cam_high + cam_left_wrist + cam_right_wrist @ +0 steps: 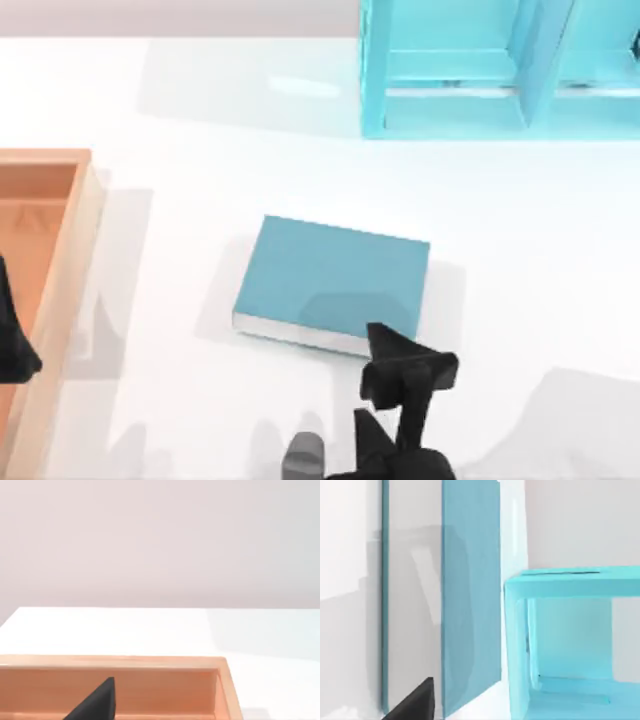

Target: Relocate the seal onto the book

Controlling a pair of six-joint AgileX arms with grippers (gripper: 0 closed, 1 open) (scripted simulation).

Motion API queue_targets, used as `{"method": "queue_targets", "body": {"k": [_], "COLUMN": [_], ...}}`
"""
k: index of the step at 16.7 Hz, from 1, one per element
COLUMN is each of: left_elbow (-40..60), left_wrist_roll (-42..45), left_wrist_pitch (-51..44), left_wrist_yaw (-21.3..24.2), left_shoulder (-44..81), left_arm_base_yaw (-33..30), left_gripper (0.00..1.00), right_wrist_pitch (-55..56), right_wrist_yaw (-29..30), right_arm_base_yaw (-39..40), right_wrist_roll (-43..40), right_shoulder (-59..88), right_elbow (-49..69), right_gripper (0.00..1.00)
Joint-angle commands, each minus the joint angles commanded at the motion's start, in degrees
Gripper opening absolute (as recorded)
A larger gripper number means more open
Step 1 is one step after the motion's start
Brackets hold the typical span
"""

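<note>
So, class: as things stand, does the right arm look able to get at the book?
Probably yes. The right gripper hangs at the near right corner of the book, whose top cover lies bare, so nothing seems to block the way.

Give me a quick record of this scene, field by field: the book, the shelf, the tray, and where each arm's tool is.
book: thick teal-blue hardback book with white page edges, flat at table centre
shelf: light turquoise shelf unit, far side, right of centre
tray: tan wooden tray, left edge
right tool: black right tool over the book's near right corner
left tool: black left tool parked over the tray
seal on book: no
</note>
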Motion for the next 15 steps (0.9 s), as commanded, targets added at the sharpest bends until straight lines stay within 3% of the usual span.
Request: {"method": "queue_targets", "body": {"k": [3, 7, 15], "left_elbow": [0.0, 0.0, 0.0], "left_wrist_roll": [0.0, 0.0, 0.0], "left_wrist_pitch": [0.0, 0.0, 0.0], "left_wrist_yaw": [0.0, 0.0, 0.0], "left_shoulder": [0.0, 0.0, 0.0], "left_arm_base_yaw": [0.0, 0.0, 0.0], "left_gripper": [1.0, 1.0, 1.0], "right_wrist_pitch": [-4.3, -11.5, -23.0], "right_wrist_yaw": [-4.9, -15.5, -46.0], "right_arm_base_yaw": [-9.0, -26.8, -64.9], "right_wrist_roll": [7.9, 21.4, 42.2], "right_shoulder": [-9.0, -28.5, -75.4], "right_elbow": [-3.7, -10.5, -25.9], "right_gripper": [1.0, 1.0, 1.0]}}
